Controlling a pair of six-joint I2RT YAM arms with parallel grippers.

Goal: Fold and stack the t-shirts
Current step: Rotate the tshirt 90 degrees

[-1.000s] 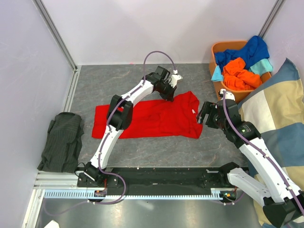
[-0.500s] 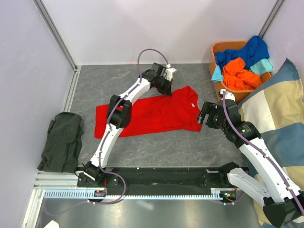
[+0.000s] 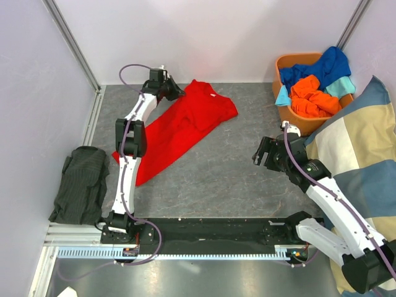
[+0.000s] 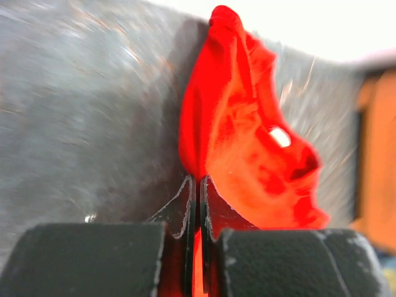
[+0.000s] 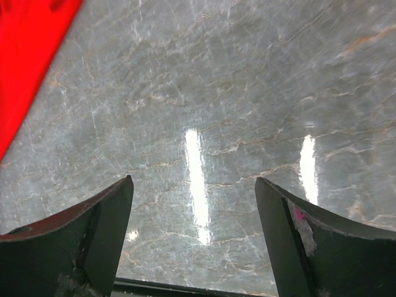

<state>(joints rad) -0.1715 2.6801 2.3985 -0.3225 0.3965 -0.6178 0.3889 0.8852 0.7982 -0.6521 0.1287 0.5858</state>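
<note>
A red t-shirt (image 3: 179,127) lies stretched on a diagonal across the grey table, from the near left up to the back wall. My left gripper (image 3: 176,91) is at the back, shut on an edge of this shirt. In the left wrist view the jaws (image 4: 198,179) are pressed together with red fabric (image 4: 247,136) pinched between them and bunched beyond. My right gripper (image 3: 260,153) hovers open over bare table to the right of the shirt. Its wrist view shows wide-apart fingers (image 5: 193,179) with nothing between them and a red shirt corner (image 5: 31,55). Orange (image 3: 312,96), blue (image 3: 325,65) and teal (image 3: 341,85) t-shirts are piled in a basket.
The orange basket (image 3: 281,68) stands at the back right. A big blue-and-beige checked cushion (image 3: 359,154) fills the right side beside the right arm. A dark grey folded garment (image 3: 80,182) lies at the near left by the wall rail.
The left gripper has swung from the middle back to the back left, dragging the red shirt from a flat spread into a diagonal. The right gripper has eased slightly nearer and stayed open.
</note>
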